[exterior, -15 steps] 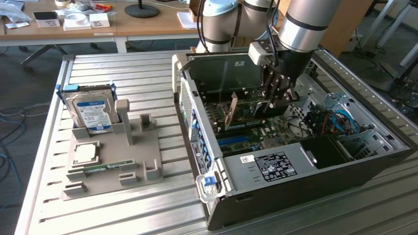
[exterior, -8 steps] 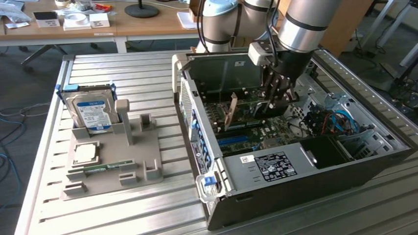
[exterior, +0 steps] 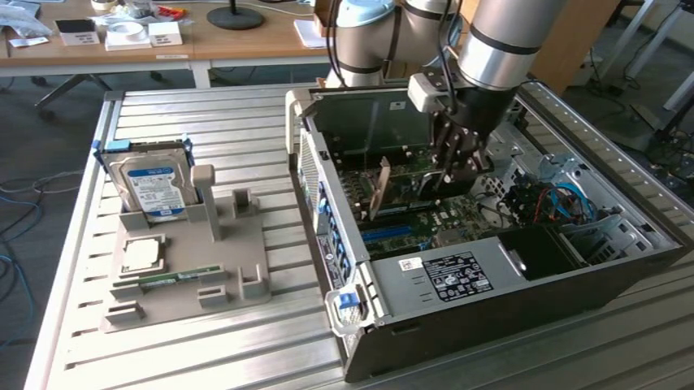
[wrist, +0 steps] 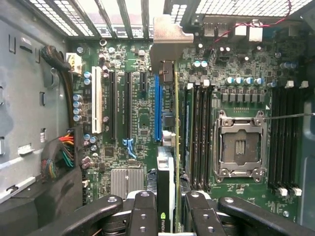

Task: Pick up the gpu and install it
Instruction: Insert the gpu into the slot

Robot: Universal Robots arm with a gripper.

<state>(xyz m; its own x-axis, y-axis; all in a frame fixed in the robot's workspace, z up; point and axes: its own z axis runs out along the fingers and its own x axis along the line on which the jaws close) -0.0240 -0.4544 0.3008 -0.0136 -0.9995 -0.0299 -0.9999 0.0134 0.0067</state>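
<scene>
The gpu is a green card standing on edge inside the open computer case, with its silver end bracket towards the exterior view's left. My gripper reaches down into the case and is shut on the card's upper edge. In the wrist view the gpu is seen edge-on between the black fingers, and its silver bracket is still short of the case's rear slot openings. The card stands over the motherboard beside the long blue slot. Whether it is seated in a slot I cannot tell.
A grey holder on the slatted table at the exterior view's left carries a blue-labelled hard drive, a processor chip and a RAM stick. Inside the case are a processor socket, cable bundles and a drive bay.
</scene>
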